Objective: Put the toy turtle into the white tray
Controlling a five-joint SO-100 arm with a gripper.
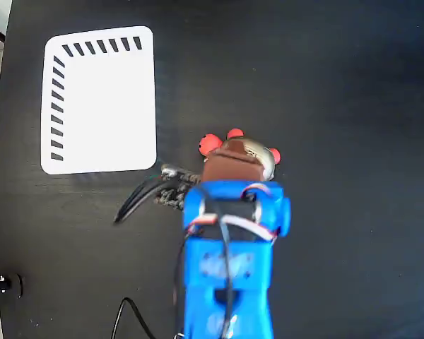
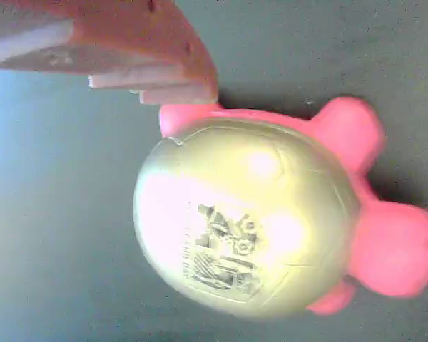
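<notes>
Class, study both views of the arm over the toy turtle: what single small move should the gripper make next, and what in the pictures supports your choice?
Probably lower a little and close on the toy turtle. In the wrist view only one finger shows, at the shell's edge, so no grip is evident. In the fixed view the gripper is right over the turtle, which lies on the dark table, apart from the white tray.

Blue arm reaching up from the bottom edge, gripper pointed downward.

In the fixed view the blue arm [image 1: 230,261] runs from the bottom edge toward the picture's middle, cables looped over its wrist, ending in a brown-orange gripper [image 1: 230,164]. The wrist view shows only one orange finger [image 2: 128,50] at the top left; the other is out of frame, so how the jaws stand cannot be told.
</notes>
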